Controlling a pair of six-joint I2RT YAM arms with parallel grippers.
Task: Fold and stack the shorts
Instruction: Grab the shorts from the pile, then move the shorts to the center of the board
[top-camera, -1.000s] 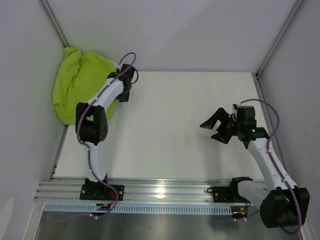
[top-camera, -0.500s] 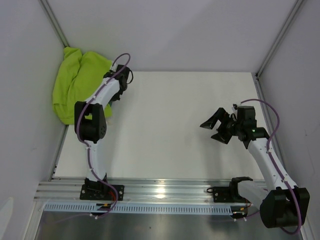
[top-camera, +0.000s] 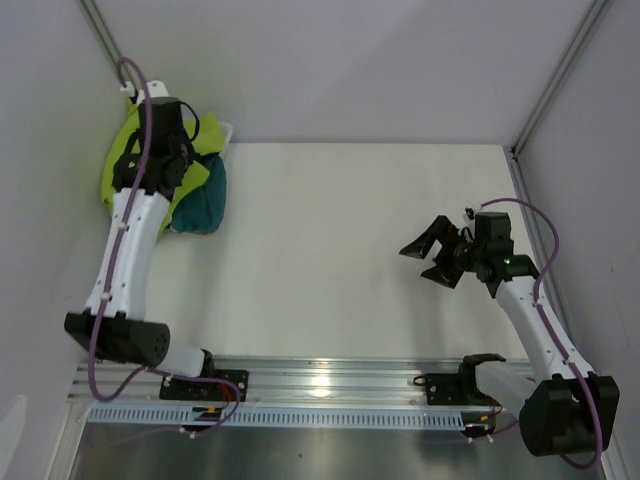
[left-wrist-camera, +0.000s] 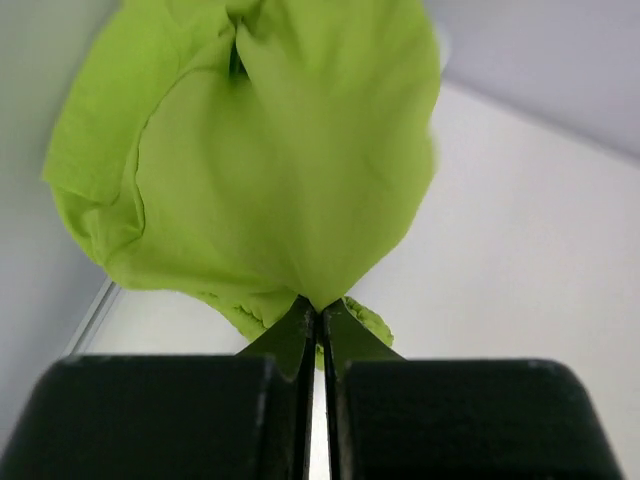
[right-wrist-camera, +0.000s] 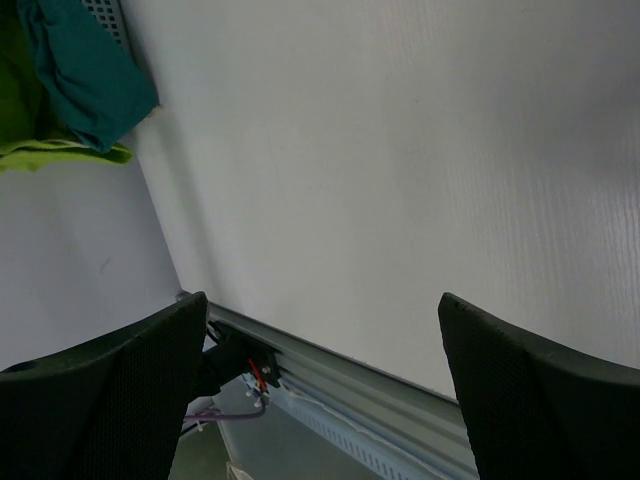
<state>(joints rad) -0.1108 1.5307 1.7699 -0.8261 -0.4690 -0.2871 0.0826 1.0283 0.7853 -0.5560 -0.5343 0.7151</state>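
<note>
The bright lime-green fabric shorts (left-wrist-camera: 280, 150) hang bunched over the far-left corner of the tabletop (top-camera: 350, 250). The fingers of my left gripper (left-wrist-camera: 318, 318) are pressed together on a fold of the cloth. I judge this hold is meant to draw them off the crumpled teal cloth garment (top-camera: 200, 195) beneath. My right gripper (top-camera: 428, 258) hovers near the right edge, fingers spread wide and holding nothing. I see a white mesh basket behind the cloths.
</note>
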